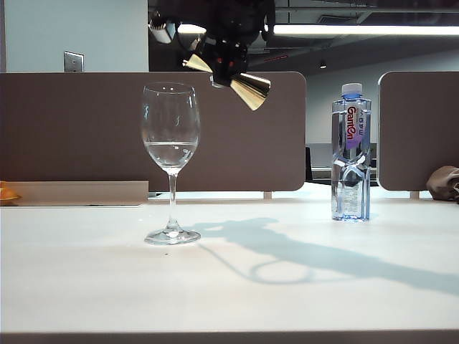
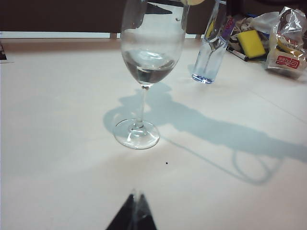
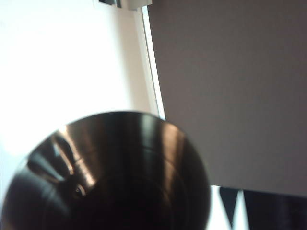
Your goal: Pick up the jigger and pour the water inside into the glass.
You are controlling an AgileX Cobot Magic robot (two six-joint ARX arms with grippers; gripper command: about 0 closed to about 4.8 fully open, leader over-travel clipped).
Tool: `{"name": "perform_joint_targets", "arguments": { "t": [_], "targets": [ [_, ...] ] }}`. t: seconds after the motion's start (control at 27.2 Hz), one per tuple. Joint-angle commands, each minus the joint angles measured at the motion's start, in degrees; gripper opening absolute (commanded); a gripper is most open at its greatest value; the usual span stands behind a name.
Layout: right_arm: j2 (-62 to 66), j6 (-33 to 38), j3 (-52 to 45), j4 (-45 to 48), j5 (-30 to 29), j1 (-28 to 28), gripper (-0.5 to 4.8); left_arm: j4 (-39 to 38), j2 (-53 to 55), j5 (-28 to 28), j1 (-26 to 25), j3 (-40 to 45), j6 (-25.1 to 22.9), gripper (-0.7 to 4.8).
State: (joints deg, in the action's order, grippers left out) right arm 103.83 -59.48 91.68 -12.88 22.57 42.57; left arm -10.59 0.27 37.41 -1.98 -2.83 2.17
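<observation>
Your right gripper was clamped on the jigger's waist, tilted, above and just beside the glass rim; water lay in the bowl below. Your left gripper's tips looked together, well above the table, back from the glass. White table, a bottle aside, grey partitions behind.

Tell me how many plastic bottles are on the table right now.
1. The bottle stands upright on the table right of the glass, apart from it. The left wrist view shows clutter behind it, so others could be hidden there.
</observation>
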Motion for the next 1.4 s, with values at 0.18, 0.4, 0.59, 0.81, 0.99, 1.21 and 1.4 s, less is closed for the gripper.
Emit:
{"name": "perform_joint_targets", "arguments": {
  "t": [0.18, 0.4, 0.59, 0.81, 0.99, 1.21, 1.4],
  "targets": [
    [-0.55, 18.03, 0.35, 3.72, -1.2, -0.55, 0.85, 0.33, 0.07, 0.11, -0.04, -0.26, -0.2, -0.05],
    [-1.16, 32.3, 0.28, 1.03, -4.98, -3.23, 0.85, 0.33, 0.04, 0.11, -0.04, -0.26, -0.2, -0.05],
    [-1.84, 37.2, 0.22, 0.61, -7.76, -4.81, 0.85, 0.33, 0.04, 0.11, -0.04, -0.26, -0.2, -0.05],
    [-2.56, 39.45, -0.07, -0.04, -10.45, -5.38, 0.85, 0.33, 0.04, 0.11, -0.04, -0.26, -0.2, -0.05],
    [-4.57, 41.53, -3.13, 0.17, -12.02, -6.19, 0.84, 0.35, 0.04, 0.11, -0.04, -0.26, -0.2, -0.05],
    [-10.08, 44.54, -12.22, 4.68, -13.33, -8.07, 0.85, 0.35, 0.04, 0.11, -0.04, -0.26, -0.2, -0.05],
    [-16.59, 44.78, -23.5, 12.63, -13.94, -8.09, 0.85, 0.35, 0.04, 0.11, -0.04, -0.26, -0.2, -0.05]
  ]
}}
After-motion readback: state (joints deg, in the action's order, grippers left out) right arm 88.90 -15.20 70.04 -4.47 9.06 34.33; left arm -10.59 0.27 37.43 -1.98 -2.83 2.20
